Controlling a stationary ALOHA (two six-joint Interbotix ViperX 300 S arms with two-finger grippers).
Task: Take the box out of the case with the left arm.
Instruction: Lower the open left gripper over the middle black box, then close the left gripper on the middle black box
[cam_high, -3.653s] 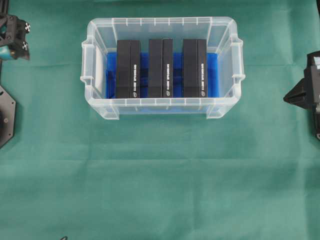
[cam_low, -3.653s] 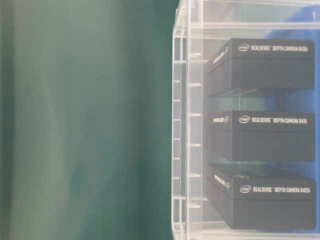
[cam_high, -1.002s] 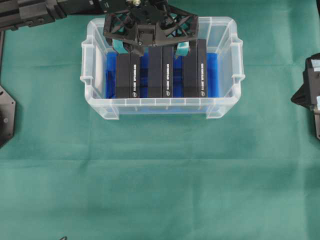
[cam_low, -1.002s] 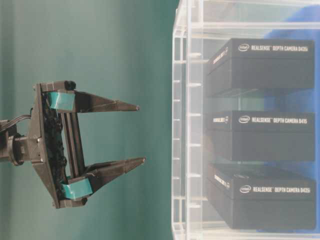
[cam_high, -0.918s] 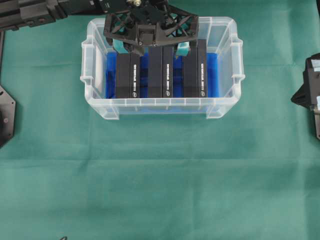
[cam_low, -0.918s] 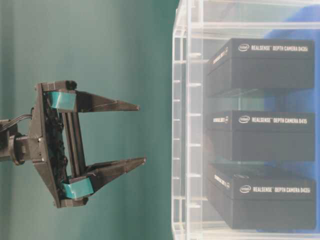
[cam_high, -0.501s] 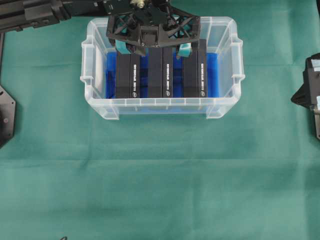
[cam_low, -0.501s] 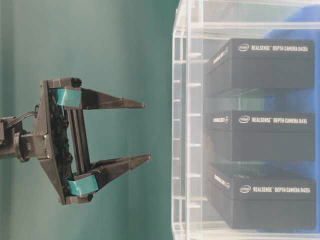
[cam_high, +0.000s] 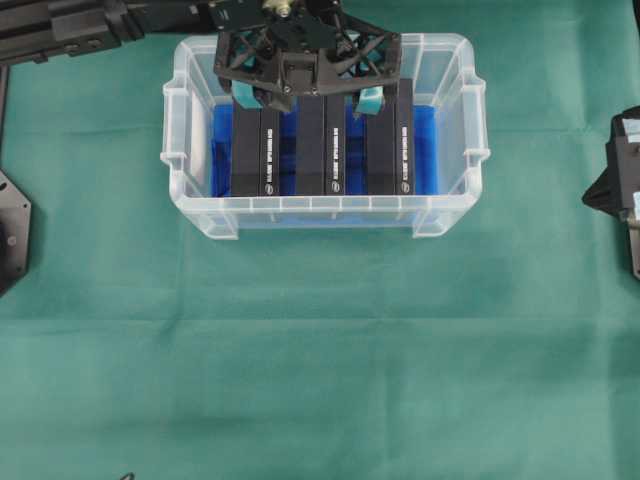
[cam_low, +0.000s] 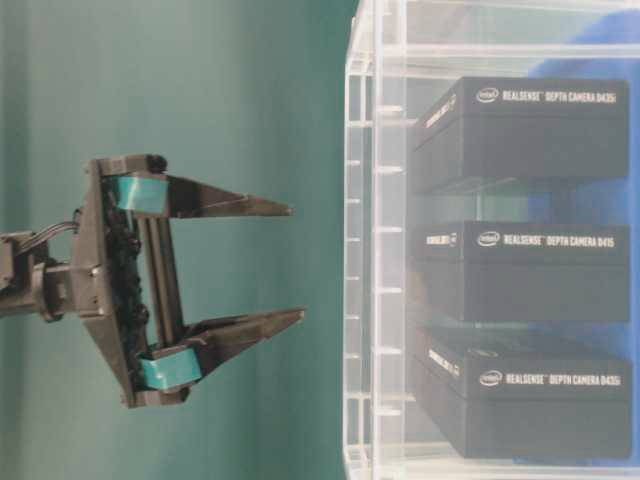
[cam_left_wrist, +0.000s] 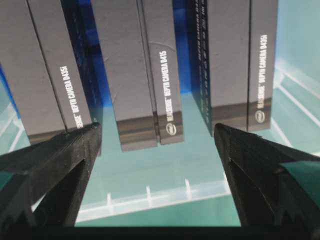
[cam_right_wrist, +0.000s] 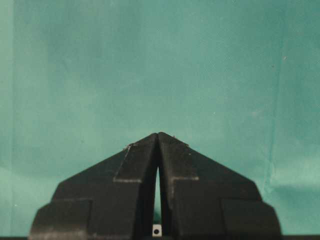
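Three boxes (cam_high: 322, 140) stand in the case (cam_high: 180, 150); left arm (cam_high: 90, 20) hangs above, jaws spread wide, gripping nothing

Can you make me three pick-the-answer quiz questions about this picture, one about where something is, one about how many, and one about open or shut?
1. Where are the black rectangular boxes?
A. Inside the clear plastic bin
B. On the green cloth
C. In the right tool

2. How many black boxes are there?
A. Two
B. Three
C. Five

3. How is the left tool?
A. Shut on a box
B. Shut and empty
C. Open, holding nothing

Answers:
1. A: the black rectangular boxes stand side by side inside the clear plastic bin, on its blue bottom.
2. B: the overhead view shows three in a row.
3. C: the left tool has its fingers wide apart outside the bin wall in the table-level view, with nothing between them. The right tool is shut over the green cloth.
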